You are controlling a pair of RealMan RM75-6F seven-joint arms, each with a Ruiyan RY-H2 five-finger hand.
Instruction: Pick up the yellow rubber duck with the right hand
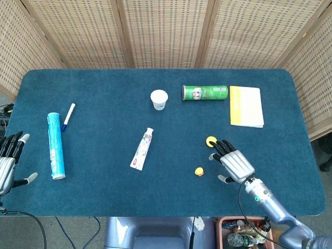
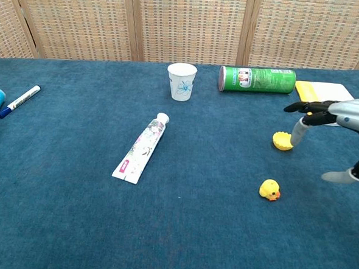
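Observation:
The small yellow rubber duck (image 1: 199, 171) (image 2: 270, 190) sits upright on the blue table, right of centre near the front. My right hand (image 1: 234, 162) (image 2: 338, 129) hovers just right of it, fingers spread and holding nothing, its fingertips over a yellow round cap (image 1: 210, 140) (image 2: 282, 141). At the table's far left edge my left hand (image 1: 9, 162) stays open and empty; the chest view does not show it.
A toothpaste tube (image 1: 141, 149) lies mid-table. A white paper cup (image 1: 159, 99) is at the back centre; a green can on its side (image 1: 205, 93) and a yellow-white notebook (image 1: 246, 106) are at the back right. On the left lie a blue tube (image 1: 55, 146) and a marker (image 1: 68, 115).

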